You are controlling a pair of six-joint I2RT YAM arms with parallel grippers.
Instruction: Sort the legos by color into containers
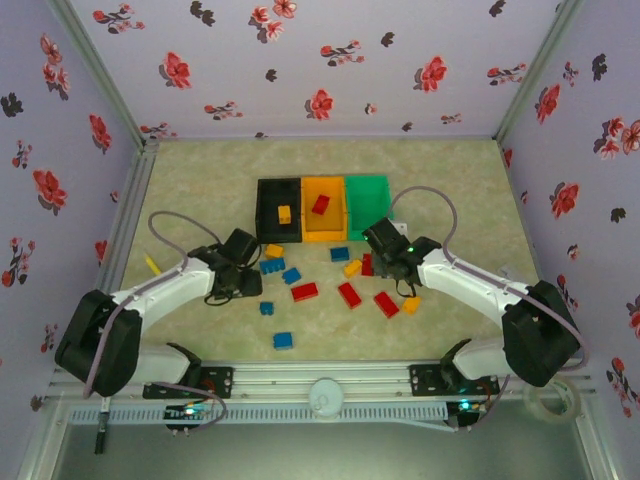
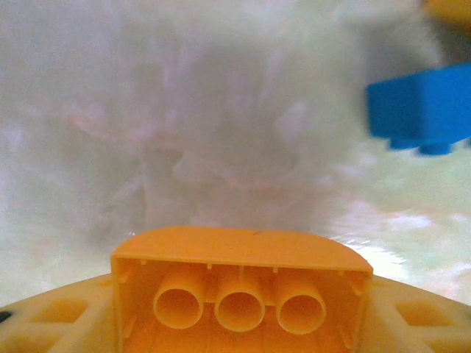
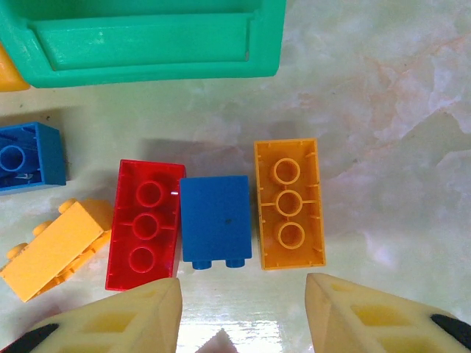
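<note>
My work surface is a pale marbled tabletop enclosed by lilac floral wall panels, with an aluminium rail along its near edge, a thin yellow stick at left and a tape roll at near right.

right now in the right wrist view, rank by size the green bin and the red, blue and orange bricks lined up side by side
1. green bin, largest
2. red brick and orange brick, too alike to rank
3. blue brick, smallest

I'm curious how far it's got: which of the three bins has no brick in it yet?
The green bin, rightmost in the row. The black bin holds a yellow brick, the orange bin a red brick.
</note>
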